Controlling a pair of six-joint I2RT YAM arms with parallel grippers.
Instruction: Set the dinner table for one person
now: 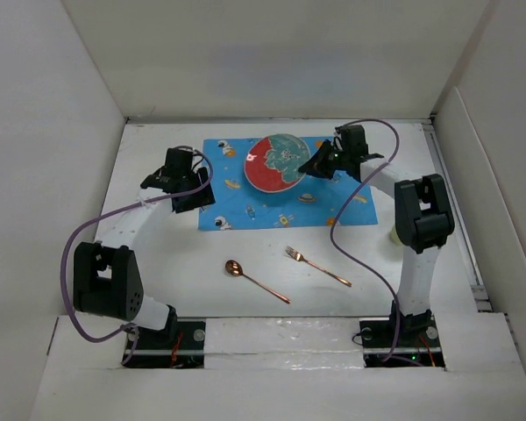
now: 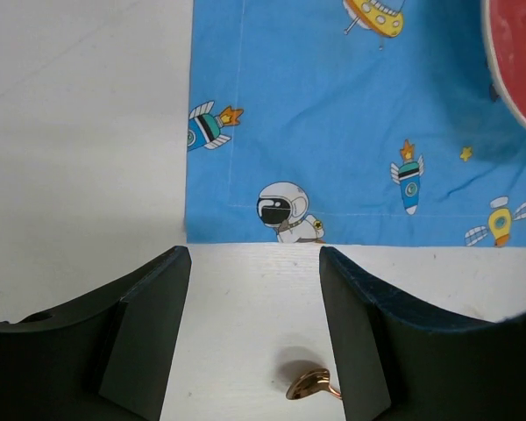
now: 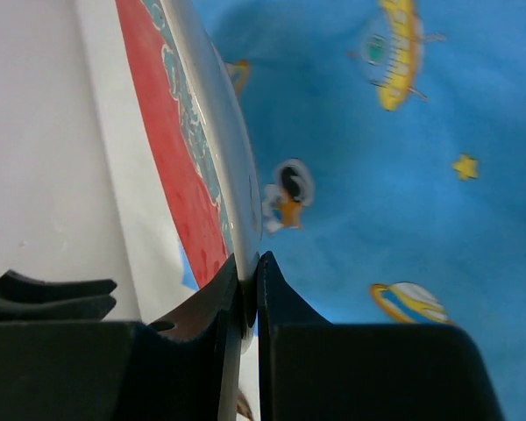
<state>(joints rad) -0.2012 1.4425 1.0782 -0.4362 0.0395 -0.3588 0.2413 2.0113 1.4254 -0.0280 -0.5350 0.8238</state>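
The right hand (image 3: 248, 274) is clenched on the rim of the plate (image 3: 180, 158), one finger on the red face and one against the underside. I judge that pinch on the thin edge to be the reason the plate can be steered at all, since a flat dish offers nothing else to hold. The plate lies out ahead of this hand, over the middle of the blue mat (image 3: 394, 202). Whether it rests flat or is raised at the gripped side I cannot tell. The right arm reaches far forward, its forearm angled inward so the wrist meets the rim from the side.

The left hand (image 2: 254, 263) is released, fingers spread wide with nothing between them. It points down over bare tabletop (image 2: 79, 132), the mat's near corner just ahead of its fingertips and the bowl of the spoon (image 2: 311, 384) just behind them, toward the arm's base. That arm is folded, elbow out.

The spoon and the fork (image 1: 316, 266) lie loose on the tabletop behind both hands, apart from each other and off the mat. It looks as if the plate is being settled first, with the cutlery left for afterwards, and the left hand seems the better placed for the spoon
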